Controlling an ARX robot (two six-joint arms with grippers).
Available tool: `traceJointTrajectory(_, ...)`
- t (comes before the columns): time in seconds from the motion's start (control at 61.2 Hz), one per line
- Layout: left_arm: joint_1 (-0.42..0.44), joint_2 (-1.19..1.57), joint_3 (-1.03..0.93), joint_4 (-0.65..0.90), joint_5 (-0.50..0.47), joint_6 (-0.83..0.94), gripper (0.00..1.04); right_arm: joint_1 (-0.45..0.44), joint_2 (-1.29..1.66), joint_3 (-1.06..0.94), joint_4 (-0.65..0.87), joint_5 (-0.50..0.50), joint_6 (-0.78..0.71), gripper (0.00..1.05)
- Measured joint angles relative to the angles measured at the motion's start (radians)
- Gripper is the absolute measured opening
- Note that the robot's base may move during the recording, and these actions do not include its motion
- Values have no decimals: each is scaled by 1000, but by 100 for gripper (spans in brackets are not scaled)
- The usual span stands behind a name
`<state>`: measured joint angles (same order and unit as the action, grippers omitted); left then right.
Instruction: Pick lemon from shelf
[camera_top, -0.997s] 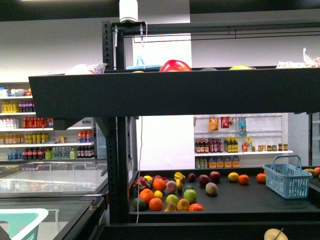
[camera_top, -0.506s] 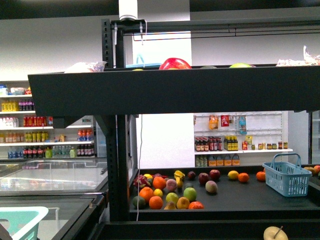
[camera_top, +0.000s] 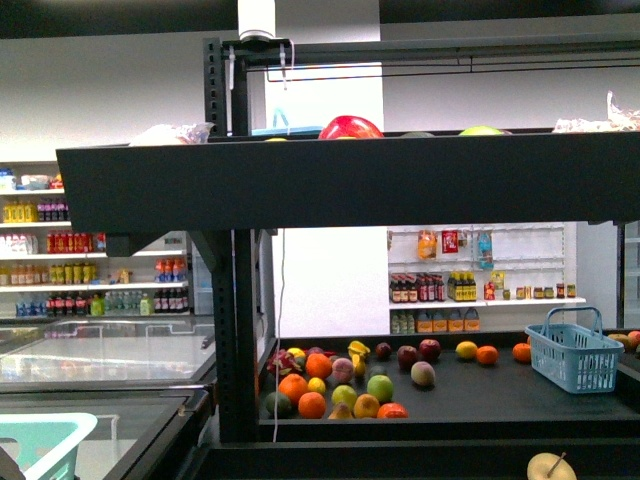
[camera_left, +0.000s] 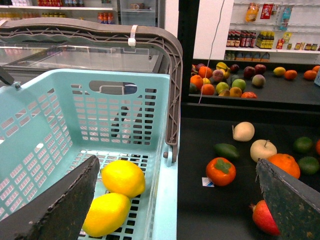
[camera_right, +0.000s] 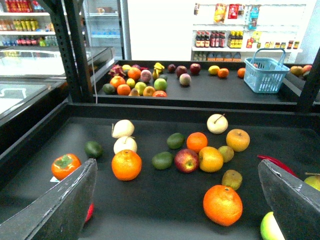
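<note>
Above a light-blue basket (camera_left: 125, 107) beside the shelf (camera_left: 225, 200), the left end effector (camera_left: 175, 200) is held open over two lemons (camera_left: 122, 177); the right end effector (camera_right: 175, 200) is spread wide above scattered fruit.

Before me I see two bright yellow lemons (camera_left: 122, 177) in a pale turquoise slotted plastic basket (camera_left: 75, 115), a matte black metal shelf (camera_right: 165, 200), and a glossy orange round orange (camera_right: 222, 205).
</note>
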<state>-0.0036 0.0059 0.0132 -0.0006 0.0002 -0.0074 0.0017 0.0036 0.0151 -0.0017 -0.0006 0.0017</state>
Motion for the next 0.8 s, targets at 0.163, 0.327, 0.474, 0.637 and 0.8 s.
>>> traceJointTrajectory(0.163,0,0,0,0,0,0,97,0,0,0,0,0,0,97)
traceJointTrajectory(0.327,0,0,0,0,0,0,97,0,0,0,0,0,0,97)
traceJointTrajectory(0.474,0,0,0,0,0,0,97,0,0,0,0,0,0,97)
traceJointTrajectory(0.637,0,0,0,0,0,0,97,0,0,0,0,0,0,97)
traceJointTrajectory(0.8,0,0,0,0,0,0,97,0,0,0,0,0,0,97)
